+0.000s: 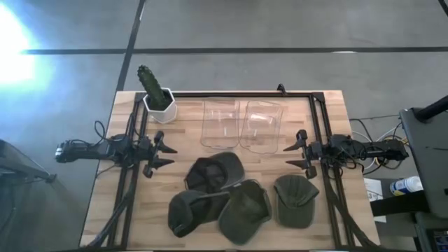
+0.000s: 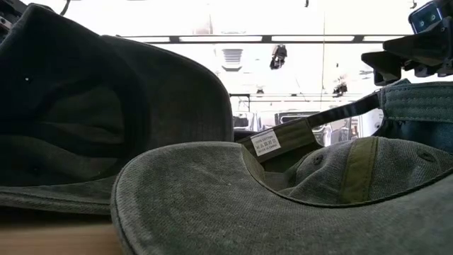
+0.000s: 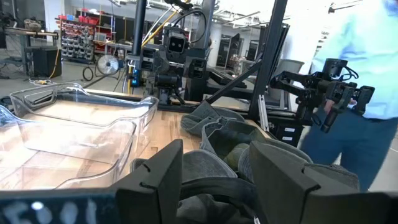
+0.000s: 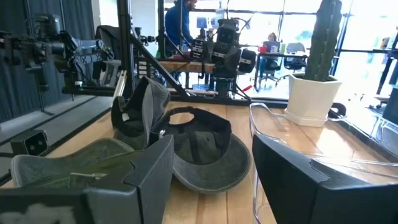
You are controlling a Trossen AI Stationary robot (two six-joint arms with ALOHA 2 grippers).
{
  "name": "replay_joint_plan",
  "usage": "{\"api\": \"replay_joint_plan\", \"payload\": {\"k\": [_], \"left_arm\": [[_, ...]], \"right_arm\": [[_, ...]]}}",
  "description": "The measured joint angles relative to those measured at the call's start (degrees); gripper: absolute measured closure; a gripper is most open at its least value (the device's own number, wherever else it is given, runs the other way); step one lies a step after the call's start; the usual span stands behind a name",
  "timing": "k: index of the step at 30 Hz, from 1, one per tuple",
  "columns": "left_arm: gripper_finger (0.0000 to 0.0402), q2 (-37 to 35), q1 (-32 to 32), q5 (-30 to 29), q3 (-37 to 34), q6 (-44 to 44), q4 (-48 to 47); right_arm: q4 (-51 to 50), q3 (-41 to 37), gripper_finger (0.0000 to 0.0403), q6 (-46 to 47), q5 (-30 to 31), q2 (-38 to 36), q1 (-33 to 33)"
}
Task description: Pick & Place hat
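Observation:
Several olive-green caps lie in a loose cluster on the near half of the wooden table (image 1: 329,105). One dark cap (image 1: 215,170) lies crown down, nearest the bins, and another cap (image 1: 295,199) lies apart toward the right. My left gripper (image 1: 168,155) is open at the table's left side, level, pointing at the caps (image 3: 249,146). My right gripper (image 1: 291,156) is open at the right side, facing the upturned cap (image 4: 202,152). Neither touches a cap. In the low view the caps (image 2: 212,191) fill the picture.
Two clear plastic bins (image 1: 241,124) stand side by side behind the caps. A cactus in a white pot (image 1: 158,101) stands at the far left corner. A black frame (image 1: 238,94) runs along the far edge and both sides. A person in a light blue shirt (image 3: 367,56) stands beyond the table.

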Motion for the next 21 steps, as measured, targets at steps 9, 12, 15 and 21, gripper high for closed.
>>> {"api": "replay_joint_plan", "payload": {"k": [9,12,15,21], "left_arm": [[0.0223,0.02,-0.02,0.00,0.02,0.01,0.00],[0.0223,0.00,0.00,0.00,0.01,-0.01,-0.02],[0.0223,0.02,-0.01,0.00,0.02,0.00,-0.07],[0.0223,0.01,0.00,-0.01,0.00,0.01,-0.12]], "right_arm": [[0.21,-0.02,0.0188,5.04,5.35,0.28,-0.02],[0.27,-0.02,0.0188,18.31,5.51,0.31,0.00],[0.82,-0.02,0.0188,34.63,5.71,0.34,0.00],[0.40,-0.04,0.0188,69.00,7.99,1.10,0.00]]}}
